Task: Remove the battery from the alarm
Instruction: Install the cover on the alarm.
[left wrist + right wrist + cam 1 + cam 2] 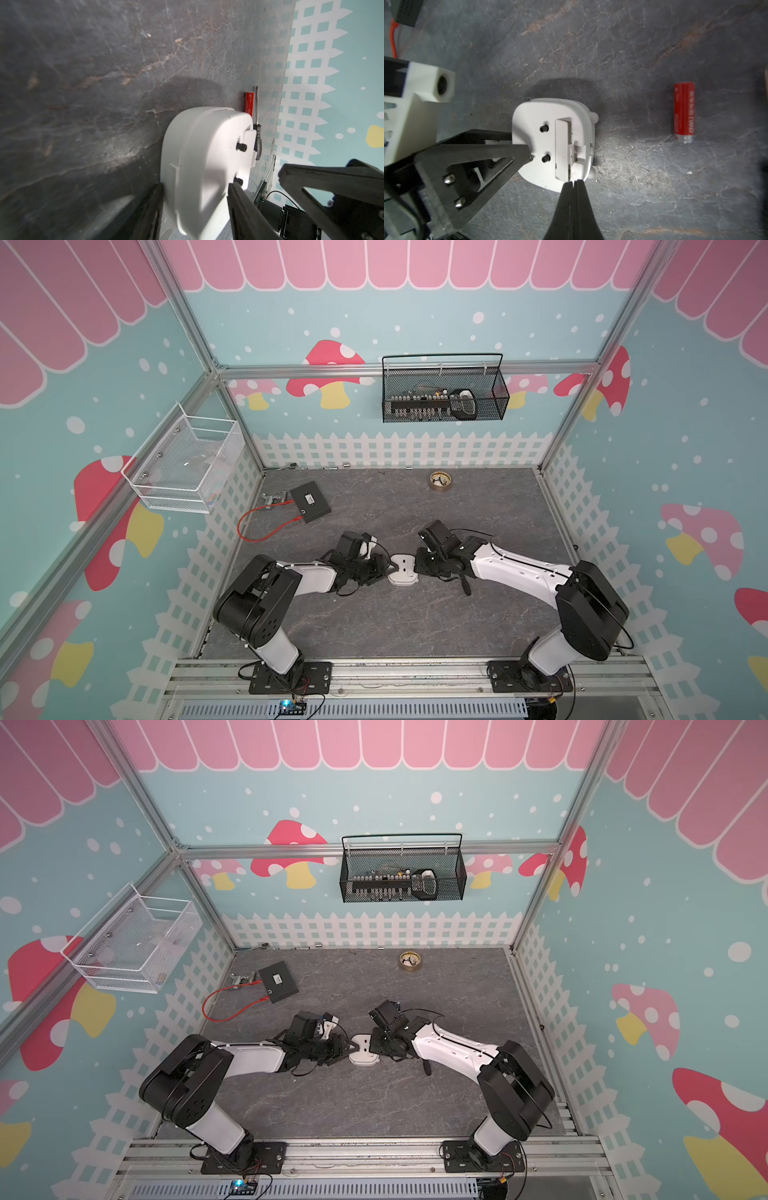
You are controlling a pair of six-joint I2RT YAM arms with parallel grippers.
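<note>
The white alarm lies face down at mid-table between my arms, its plain back and compartment lid facing up. My left gripper is shut on the alarm's rim, one finger on the back and the other against the edge. My right gripper is shut with nothing between its fingers, and its tips hover above the alarm's edge beside the lid. The red battery lies loose on the table, apart from the alarm. In both top views the battery is hidden.
A slim black-handled screwdriver lies beside the battery. A black box with an orange cable sits at the back left. A round brass-rimmed disc is at the back. A black wire basket and a white one hang on the walls.
</note>
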